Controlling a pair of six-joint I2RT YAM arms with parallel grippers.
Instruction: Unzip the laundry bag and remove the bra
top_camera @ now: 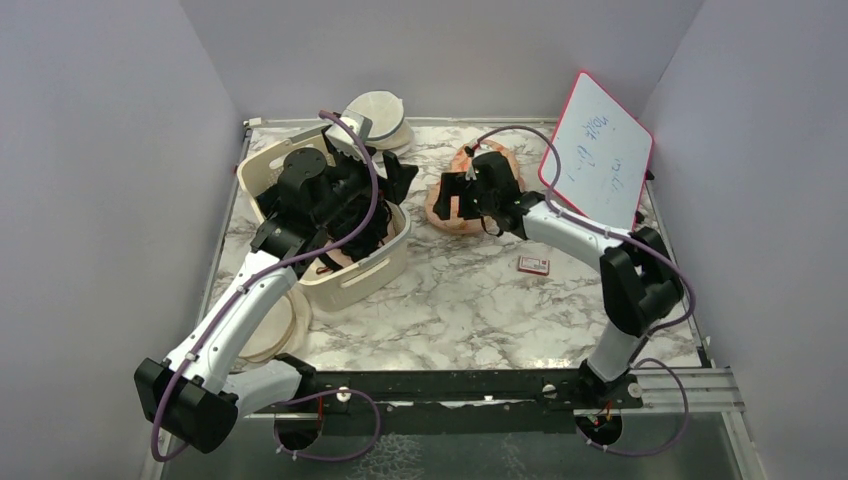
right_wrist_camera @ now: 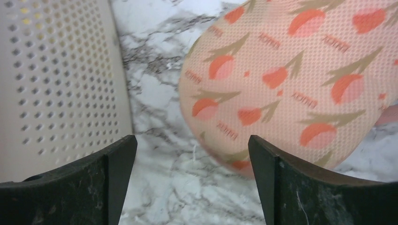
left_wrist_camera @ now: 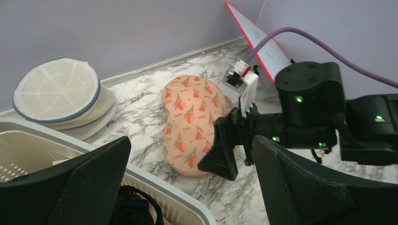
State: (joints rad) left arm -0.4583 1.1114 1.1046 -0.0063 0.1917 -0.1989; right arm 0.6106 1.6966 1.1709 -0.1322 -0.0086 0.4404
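Top external view shows a marble table (top_camera: 480, 300) with a cream slotted basket (top_camera: 370, 270) at its left, black garments (left_wrist_camera: 133, 206) inside. A whiteboard (top_camera: 600, 150) leans at the right wall. The laundry bag (left_wrist_camera: 187, 117) lies flat at the back, between basket and whiteboard, looking closed. White round mesh cases (left_wrist_camera: 61, 93) are stacked behind the basket. The left gripper (left_wrist_camera: 190, 140) hangs over the basket, fingers spread, empty. The right gripper (right_wrist_camera: 191, 140) hovers at the bag's edge, fingers spread wide, gripping nothing. A small red card (top_camera: 534, 265) lies nearby.

Bare table (right_wrist_camera: 187, 197) lies open between the basket (right_wrist_camera: 61, 84) and the laundry bag (right_wrist_camera: 291, 79), with the whiteboard (top_camera: 597, 150) leaning just beside it.
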